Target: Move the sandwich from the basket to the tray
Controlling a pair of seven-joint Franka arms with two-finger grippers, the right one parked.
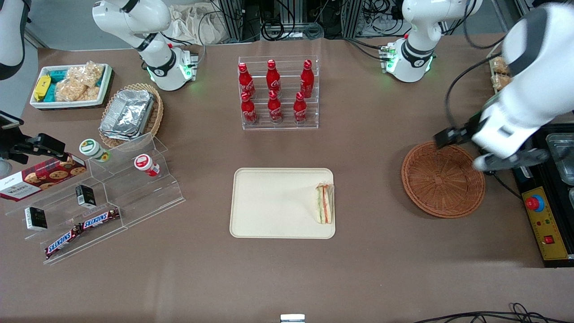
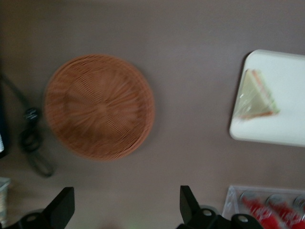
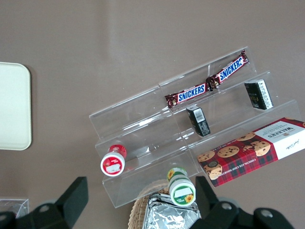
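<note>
Brown table holds the tray (image 1: pixel 269 202) with the sandwich (image 1: pixel 324 203) lying on it, the basket (image 1: pixel 442 179) has nothing inside, and the gripper (image 2: pixel 124 205) hangs spread wide above it, so the job looks done.

The front view looks steeply down from high above the table edge facing the robots, far enough back to take in the whole tabletop. The left wrist view looks straight down from the working arm's gripper (image 2: pixel 125 206), whose two spread black fingertips (image 2: pixel 62 204) frame its edge; it hangs well above the table, with the basket (image 2: pixel 100 106) below it and the tray (image 2: pixel 281 95) with the sandwich (image 2: pixel 255 95) farther off. The front view shares these: gripper (image 1: pixel 453 137), basket (image 1: pixel 443 180), tray (image 1: pixel 278 202), sandwich (image 1: pixel 324 203). The right wrist view looks down on the acrylic display steps (image 3: pixel 190 138), which the front view (image 1: pixel 112 188) also shows.
</note>
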